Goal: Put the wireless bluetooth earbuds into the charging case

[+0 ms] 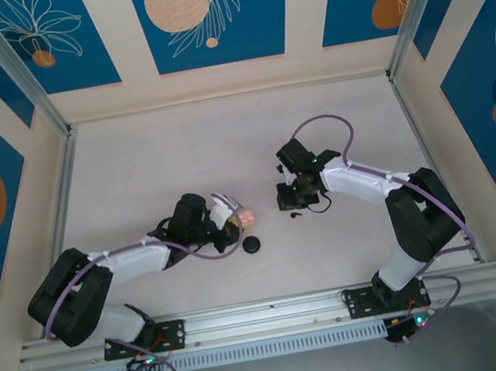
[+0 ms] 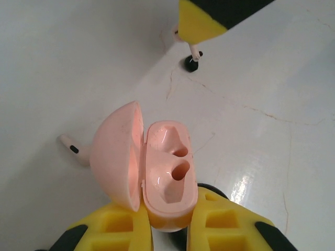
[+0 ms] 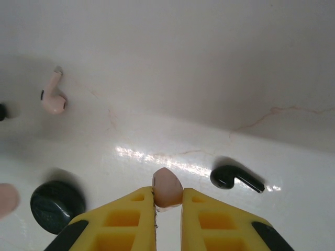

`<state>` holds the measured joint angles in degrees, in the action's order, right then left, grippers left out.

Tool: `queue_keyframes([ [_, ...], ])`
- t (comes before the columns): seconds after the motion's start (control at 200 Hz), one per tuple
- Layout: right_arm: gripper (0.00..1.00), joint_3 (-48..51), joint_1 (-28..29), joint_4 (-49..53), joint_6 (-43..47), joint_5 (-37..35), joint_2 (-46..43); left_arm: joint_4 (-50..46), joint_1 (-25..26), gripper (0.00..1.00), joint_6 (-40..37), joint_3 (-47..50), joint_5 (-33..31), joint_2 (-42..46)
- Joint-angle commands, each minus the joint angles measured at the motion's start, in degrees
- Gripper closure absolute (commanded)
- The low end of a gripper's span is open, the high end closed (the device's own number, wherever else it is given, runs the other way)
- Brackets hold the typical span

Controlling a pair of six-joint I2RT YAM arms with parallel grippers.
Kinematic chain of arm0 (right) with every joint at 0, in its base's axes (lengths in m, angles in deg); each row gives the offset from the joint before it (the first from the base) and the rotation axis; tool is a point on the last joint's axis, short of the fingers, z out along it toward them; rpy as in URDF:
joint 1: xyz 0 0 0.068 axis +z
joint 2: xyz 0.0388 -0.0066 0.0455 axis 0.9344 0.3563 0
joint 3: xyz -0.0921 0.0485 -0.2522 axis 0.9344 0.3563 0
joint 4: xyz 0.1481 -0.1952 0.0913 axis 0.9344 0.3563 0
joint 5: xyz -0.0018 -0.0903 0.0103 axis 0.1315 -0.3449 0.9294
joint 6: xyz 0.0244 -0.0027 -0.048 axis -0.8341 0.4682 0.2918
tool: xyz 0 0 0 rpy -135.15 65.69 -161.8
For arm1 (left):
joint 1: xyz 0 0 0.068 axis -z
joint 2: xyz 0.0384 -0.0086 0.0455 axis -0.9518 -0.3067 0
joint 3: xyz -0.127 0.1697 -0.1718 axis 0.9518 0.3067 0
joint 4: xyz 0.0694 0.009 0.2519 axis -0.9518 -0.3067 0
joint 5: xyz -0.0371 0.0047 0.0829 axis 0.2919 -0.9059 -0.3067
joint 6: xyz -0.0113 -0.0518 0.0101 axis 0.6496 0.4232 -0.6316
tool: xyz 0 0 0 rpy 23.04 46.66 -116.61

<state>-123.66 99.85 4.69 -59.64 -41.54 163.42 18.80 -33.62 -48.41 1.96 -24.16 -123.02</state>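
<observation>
Near the middle of the bench (image 1: 150, 153), the left pincer (image 2: 168, 219) clamps the open pink charging case (image 2: 167, 167), its sockets empty. The right pincer (image 3: 167, 201) pinches a pink earbud (image 3: 167, 188). A second pink earbud (image 3: 53, 97) and a black earbud (image 3: 235, 178) lie loose nearby.

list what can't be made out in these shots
- right wrist view: lower part of the held pink earbud, hidden in the right end effector
- right wrist view: a dark object cut off by the left edge
- left wrist view: base of the pink case, covered by the left end effector
- left wrist view: the loose pink earbud, partly behind the case lid
- top view: dark specks, too small to identify
</observation>
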Motion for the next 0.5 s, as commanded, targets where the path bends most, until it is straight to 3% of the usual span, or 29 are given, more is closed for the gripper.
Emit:
queue_keyframes([
  [0.0,0.85,0.7,-0.1,-2.7,0.2,2.5,-3.1,3.8,-0.3,0.91,-0.5,-2.5,3.2,-2.2],
  [0.495,0.85,2.3,2.4,-9.4,-5.3,6.6,-6.7,9.6,0.1,0.92,0.4,-4.9,4.9,-8.7],
])
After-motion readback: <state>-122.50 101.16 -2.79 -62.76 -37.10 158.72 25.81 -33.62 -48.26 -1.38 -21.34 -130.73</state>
